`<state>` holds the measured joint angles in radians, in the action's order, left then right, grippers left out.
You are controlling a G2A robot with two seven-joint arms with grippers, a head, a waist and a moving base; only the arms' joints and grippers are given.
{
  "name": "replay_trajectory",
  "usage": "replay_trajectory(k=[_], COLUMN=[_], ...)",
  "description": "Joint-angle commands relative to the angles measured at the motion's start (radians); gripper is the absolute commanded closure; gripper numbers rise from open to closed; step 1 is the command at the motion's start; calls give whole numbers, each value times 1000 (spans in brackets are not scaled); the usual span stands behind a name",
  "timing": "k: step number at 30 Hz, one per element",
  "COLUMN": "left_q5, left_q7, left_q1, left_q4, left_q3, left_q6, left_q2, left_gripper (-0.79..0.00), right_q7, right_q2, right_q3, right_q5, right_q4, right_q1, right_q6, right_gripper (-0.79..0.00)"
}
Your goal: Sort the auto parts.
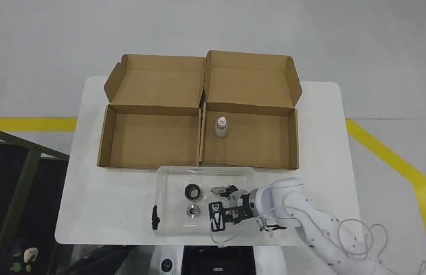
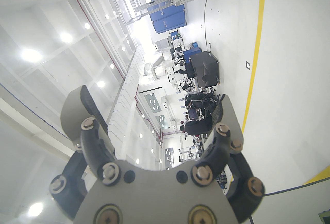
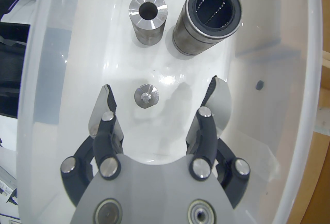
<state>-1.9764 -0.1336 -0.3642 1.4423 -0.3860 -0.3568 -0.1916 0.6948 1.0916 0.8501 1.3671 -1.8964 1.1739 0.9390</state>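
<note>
My right hand (image 3: 161,85) is down inside the clear bin (image 1: 173,173), which sits at the middle of the near edge of the white surface (image 1: 323,110). Its fingers are spread wide and hold nothing. A small steel piece with a tapered top (image 3: 146,96) stands on the bin floor between them. It is closer to one fingertip than the other, and neither fingertip touches it.

Two larger parts stand on end just beyond the fingertips, side by side and slightly apart. One is a linear bearing (image 3: 206,18) with black end rings and rows of tiny balls showing down its bore. The other is a narrower steel sleeve (image 3: 148,21) with a bright faceted top face and a dark centre hole. A small black speck (image 3: 259,85) lies on the bin floor off to the side of the bearing.

Behind the bin, toward the far edge, two open cardboard boxes sit side by side with their walls touching and their lids folded back. In the right box (image 1: 258,141) a small white bottle (image 1: 220,126) stands upright near the wall it shares with the left box (image 1: 151,137).

My left hand (image 2: 154,98) points up and away from the surface, toward the hall's ceiling and floor. Its fingers are wide apart with nothing between them.
</note>
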Motion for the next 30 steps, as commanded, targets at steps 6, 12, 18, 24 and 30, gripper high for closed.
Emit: replay_trajectory(k=[6, 12, 18, 24, 30], left_q5=[0, 0, 0, 0, 0], left_q7=[0, 0, 0, 0, 0], left_q1=[0, 0, 0, 0, 0], left_q4=[0, 0, 0, 0, 0], left_q3=[0, 0, 0, 0, 0], left_q6=[0, 0, 0, 0, 0], left_q2=[0, 0, 0, 0, 0], left_gripper=[-785, -785, -785, -785, -785], right_q7=[15, 31, 36, 38, 29], right_q2=[1, 0, -2, -2, -1], right_q3=[-20, -31, -36, -49, -65], right_q5=[-1, -6, -14, -17, -25], right_q4=[16, 28, 30, 33, 23], right_q1=[-12, -17, -20, -28, -38], right_q6=[-3, -7, -7, -7, -1], right_gripper=[-419, -372, -265, 0, 0])
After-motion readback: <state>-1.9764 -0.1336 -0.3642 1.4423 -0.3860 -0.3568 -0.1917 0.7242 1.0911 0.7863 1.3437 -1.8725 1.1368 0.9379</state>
